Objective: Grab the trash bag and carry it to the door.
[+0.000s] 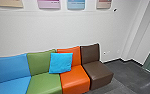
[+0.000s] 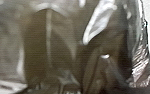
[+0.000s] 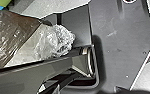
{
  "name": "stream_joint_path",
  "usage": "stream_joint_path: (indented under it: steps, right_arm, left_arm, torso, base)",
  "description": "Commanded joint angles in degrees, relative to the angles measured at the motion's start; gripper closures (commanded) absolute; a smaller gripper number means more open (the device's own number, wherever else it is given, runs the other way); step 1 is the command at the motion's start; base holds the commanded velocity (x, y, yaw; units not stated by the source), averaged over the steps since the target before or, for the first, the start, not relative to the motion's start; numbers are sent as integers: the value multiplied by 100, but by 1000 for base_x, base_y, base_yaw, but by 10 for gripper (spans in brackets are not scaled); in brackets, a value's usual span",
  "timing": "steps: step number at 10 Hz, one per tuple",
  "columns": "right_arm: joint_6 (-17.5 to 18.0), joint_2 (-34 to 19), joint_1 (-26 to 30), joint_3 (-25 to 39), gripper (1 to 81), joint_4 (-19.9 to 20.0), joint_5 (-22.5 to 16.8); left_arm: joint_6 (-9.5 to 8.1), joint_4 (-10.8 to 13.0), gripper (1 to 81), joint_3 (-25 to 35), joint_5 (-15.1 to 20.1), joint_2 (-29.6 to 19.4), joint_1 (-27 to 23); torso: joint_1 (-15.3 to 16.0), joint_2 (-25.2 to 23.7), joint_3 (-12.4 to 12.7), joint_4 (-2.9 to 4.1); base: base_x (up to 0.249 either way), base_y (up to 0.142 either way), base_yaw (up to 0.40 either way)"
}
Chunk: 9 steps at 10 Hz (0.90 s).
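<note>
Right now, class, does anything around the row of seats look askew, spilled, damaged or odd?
The bright blue cushion straddles the green seat and the orange seat rather than sitting squarely on one. A small dark mark also spots the white wall, high up; what it is, I cannot tell.

Creased, shiny plastic, likely the trash bag (image 2: 63, 45).

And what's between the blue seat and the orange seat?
A green seat, in the head view. A bright blue cushion leans partly over it and partly over the orange seat.
</note>
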Motion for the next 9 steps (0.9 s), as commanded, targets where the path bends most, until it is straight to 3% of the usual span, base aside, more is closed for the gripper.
stream_joint_path:
  steps: [1,9]
  right_arm:
    - [-8,41,193,-86,10,-77,-306]
    - [27,225,193,-411,10,-42,-324]
  left_arm:
    - [51,22,811,-19,419,16,-329]
    - [60,39,811,-19,419,25,-329]
  torso:
    - [0,0,0,0]
    - [-2,0,0,0]
  base:
    - [0,0,-191]
    - [0,0,-221]
